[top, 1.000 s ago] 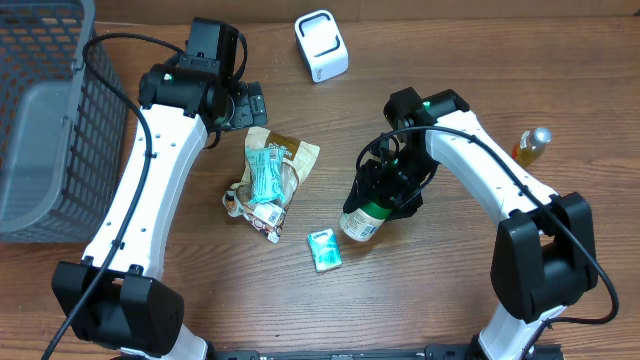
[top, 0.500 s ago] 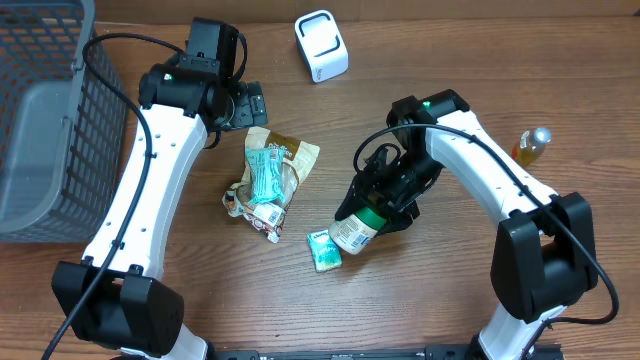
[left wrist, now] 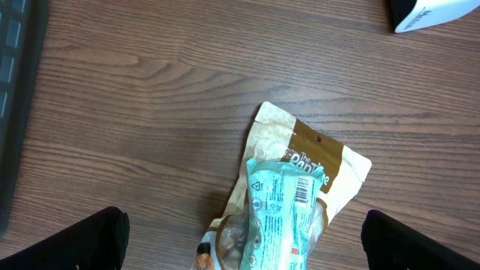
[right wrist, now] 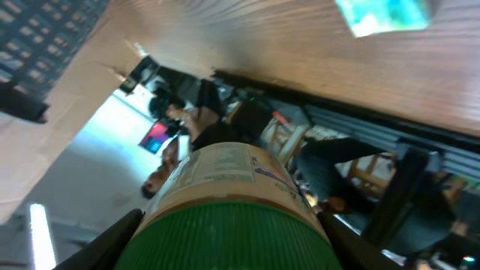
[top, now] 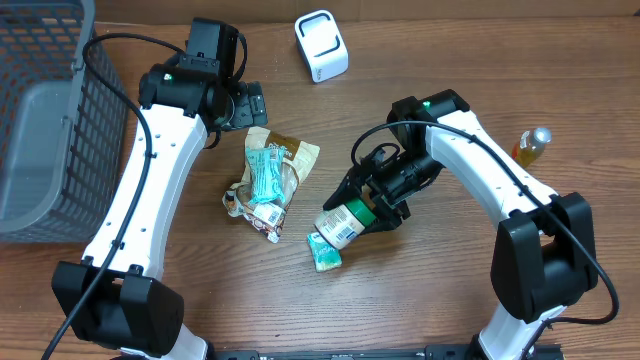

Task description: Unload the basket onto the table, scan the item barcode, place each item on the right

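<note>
Going left to right on my feed: the grey basket [top: 40, 120] sits at the far left, and the left pincer [top: 250, 105] hangs with its jaws wide apart and nothing in them, just above the heap of snack packets [top: 268, 180]. The white scanner [top: 321, 45] sits at the far edge of the surface [top: 450, 300], well apart from everything else. Below it there's a small teal packet [top: 323, 250], and right beside that is the thing I care about, the green-capped jar [top: 335, 225]. It's tilted with its base pointing down-left and looks to be lifted off the wood. The right pincer [top: 378, 200] is clamped on its cap end, and in the wrist view the fingers [right wrist: 124, 232] sit either side of the green lid. A little bottle [top: 530, 145] stands alone at the far right. I can spot a barcode on the label from the overhead view, so my plan is to carry the jar up toward the scanner slowly, roll the wrist until the code faces it, and hold steady there. The grip is only at the cap, so no jerky moves.
</note>
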Controlling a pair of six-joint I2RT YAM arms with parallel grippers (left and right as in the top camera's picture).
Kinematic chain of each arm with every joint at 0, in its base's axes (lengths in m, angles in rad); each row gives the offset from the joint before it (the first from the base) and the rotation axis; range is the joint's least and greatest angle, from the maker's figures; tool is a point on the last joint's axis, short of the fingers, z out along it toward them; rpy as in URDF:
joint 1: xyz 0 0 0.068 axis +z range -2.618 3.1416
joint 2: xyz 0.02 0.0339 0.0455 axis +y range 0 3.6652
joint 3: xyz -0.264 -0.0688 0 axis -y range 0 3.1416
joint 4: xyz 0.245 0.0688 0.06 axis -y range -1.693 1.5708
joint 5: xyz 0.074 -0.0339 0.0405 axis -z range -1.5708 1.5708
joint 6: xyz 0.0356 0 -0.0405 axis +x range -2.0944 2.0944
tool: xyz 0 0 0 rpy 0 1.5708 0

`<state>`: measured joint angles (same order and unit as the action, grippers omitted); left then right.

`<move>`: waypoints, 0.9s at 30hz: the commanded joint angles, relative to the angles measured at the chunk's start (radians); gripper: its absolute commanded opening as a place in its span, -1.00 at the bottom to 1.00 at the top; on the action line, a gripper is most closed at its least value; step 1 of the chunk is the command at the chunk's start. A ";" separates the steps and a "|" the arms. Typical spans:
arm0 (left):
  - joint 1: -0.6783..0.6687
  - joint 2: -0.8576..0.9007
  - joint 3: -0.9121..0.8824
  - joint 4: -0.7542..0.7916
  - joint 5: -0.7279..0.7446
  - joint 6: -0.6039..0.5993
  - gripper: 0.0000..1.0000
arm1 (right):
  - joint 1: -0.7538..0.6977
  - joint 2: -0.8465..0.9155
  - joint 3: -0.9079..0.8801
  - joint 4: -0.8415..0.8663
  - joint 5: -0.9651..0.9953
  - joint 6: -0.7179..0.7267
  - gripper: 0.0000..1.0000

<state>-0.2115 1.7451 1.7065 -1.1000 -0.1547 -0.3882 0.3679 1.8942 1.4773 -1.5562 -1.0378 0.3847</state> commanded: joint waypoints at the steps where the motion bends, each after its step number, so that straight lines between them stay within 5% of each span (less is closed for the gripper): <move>1: -0.005 -0.012 0.017 0.000 -0.010 0.015 1.00 | -0.005 -0.042 0.026 -0.002 -0.118 0.016 -0.62; 16: -0.005 -0.012 0.017 0.000 -0.010 0.015 1.00 | -0.005 -0.042 0.026 0.060 -0.085 0.015 -0.64; 27: -0.005 -0.012 0.017 0.000 -0.010 0.015 0.99 | -0.005 -0.042 0.026 0.278 0.404 0.015 -0.65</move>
<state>-0.2115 1.7451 1.7065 -1.1000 -0.1543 -0.3882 0.3679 1.8942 1.4773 -1.2976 -0.8005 0.3977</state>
